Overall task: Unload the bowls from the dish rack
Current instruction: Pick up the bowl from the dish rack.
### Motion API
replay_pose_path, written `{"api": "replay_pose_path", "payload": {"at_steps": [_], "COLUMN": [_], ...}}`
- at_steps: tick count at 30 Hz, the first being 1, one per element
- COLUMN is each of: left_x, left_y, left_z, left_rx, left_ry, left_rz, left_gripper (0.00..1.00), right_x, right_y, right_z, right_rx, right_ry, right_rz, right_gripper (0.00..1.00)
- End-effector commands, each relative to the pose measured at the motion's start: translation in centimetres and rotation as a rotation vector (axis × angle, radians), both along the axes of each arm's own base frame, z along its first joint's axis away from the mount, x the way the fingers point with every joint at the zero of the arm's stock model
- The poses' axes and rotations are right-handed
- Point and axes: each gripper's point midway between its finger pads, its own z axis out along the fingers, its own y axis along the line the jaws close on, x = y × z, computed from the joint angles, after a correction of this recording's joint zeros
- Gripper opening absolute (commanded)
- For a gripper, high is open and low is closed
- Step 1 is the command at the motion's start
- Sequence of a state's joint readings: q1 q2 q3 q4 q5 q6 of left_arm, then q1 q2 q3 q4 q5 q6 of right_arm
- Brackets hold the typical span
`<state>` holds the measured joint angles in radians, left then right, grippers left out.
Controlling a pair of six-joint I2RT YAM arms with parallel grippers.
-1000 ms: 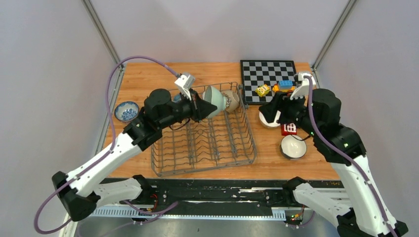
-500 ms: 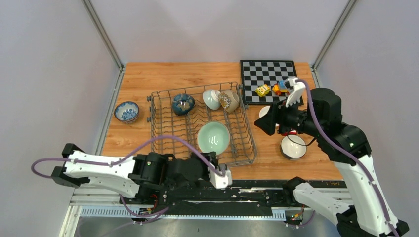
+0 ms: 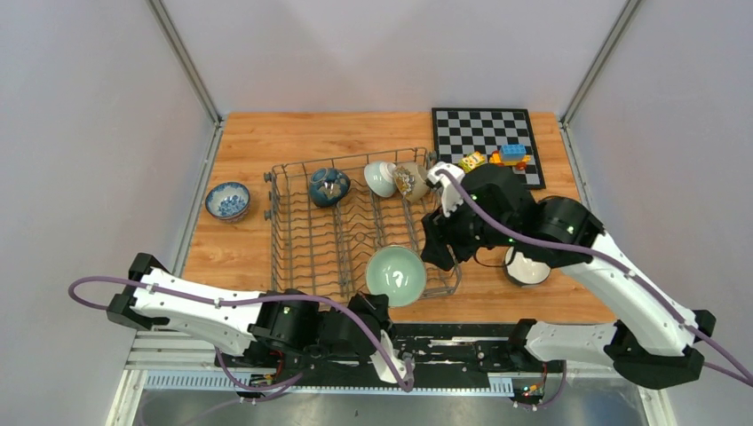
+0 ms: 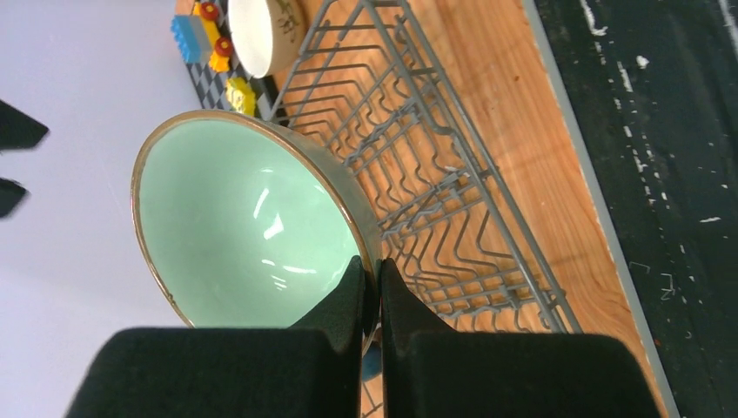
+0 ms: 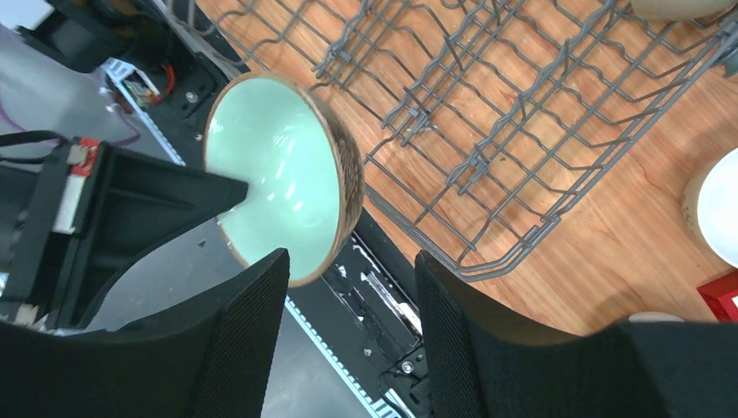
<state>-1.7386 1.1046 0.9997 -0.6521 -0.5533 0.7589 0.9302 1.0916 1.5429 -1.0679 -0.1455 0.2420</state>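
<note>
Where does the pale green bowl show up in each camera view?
Top external: pale green bowl at the dish rack's near-right corner.
Left wrist: pale green bowl centre-left, dish rack to its right.
Right wrist: pale green bowl left of centre, dish rack upper right.
Shared landmark: the dish rack.

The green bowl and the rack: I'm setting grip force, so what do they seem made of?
Green bowl: likely glazed ceramic, glossy, with bright highlights inside and a brownish rim. Rack: thin grey wire, probably metal, with a dull finish; I cannot tell whether it is coated.
</note>
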Motion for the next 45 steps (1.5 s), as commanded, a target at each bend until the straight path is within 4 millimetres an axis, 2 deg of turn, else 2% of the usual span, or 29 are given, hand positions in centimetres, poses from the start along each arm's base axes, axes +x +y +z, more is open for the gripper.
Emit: {"api": "replay_pose_path", "payload": {"at_steps": [1,7,10,16,23,27,31,33,35,37,40,42,45], "left_x": [-1.2,-1.7,-1.6,-1.7,-1.5,-1.2,-0.6,-0.2,0.4,1.3,3.1,4.2,5.5], "left_y": [-0.6,-0.6,-0.6,-0.7,-0.8,-0.9,-0.9,-0.8,-0.7,-0.5,0.1,0.4,0.7], "left_z": [0.2,0.3,0.5,1.1,1.2,1.2,1.1,1.2,1.7,2.3,3.4,4.8,6.5], "left_rx": [-0.005,-0.007,-0.012,-0.03,-0.04,-0.065,-0.094,-0.118,-0.165,-0.24,-0.359,-0.464,-0.597], "left_ry": [0.019,0.044,0.039,0.042,0.039,0.04,0.038,0.036,0.036,0.039,0.028,0.05,0.125], "left_rz": [-0.069,-0.09,-0.088,-0.09,-0.074,-0.035,0.023,0.064,0.121,0.214,0.354,0.453,0.592], "left_gripper": [0.0,0.0,0.0,0.0,0.0,0.0,0.0,0.01,0.19,0.45,0.74,0.98,1.0], "right_x": [0.8,1.0,0.4,0.1,-0.7,-1.3,-1.2,-1.1,-0.5,0.6,2.3,3.3,4.5], "right_y": [0.1,1.4,2.2,2.0,2.4,2.8,2.8,2.8,2.6,1.9,0.3,-0.6,-2.5], "right_z": [-1.7,-3.2,-4.2,-6.5,-8.2,-8.7,-8.7,-8.5,-8.1,-7.6,-6.8,-6.2,-5.2], "right_rx": [-0.117,-0.167,-0.18,-0.242,-0.262,-0.255,-0.242,-0.231,-0.222,-0.221,-0.192,-0.147,-0.109], "right_ry": [-0.02,-0.012,0.014,0.047,0.093,0.124,0.127,0.121,0.096,0.039,-0.043,-0.077,-0.12], "right_rz": [-0.028,-0.007,0.029,0.041,0.066,0.085,0.064,0.046,0.004,-0.058,-0.174,-0.246,-0.359], "right_gripper": [0.57,0.49,0.47,0.45,0.39,0.24,0.02,0.0,0.0,0.0,0.0,0.0,0.0]}}
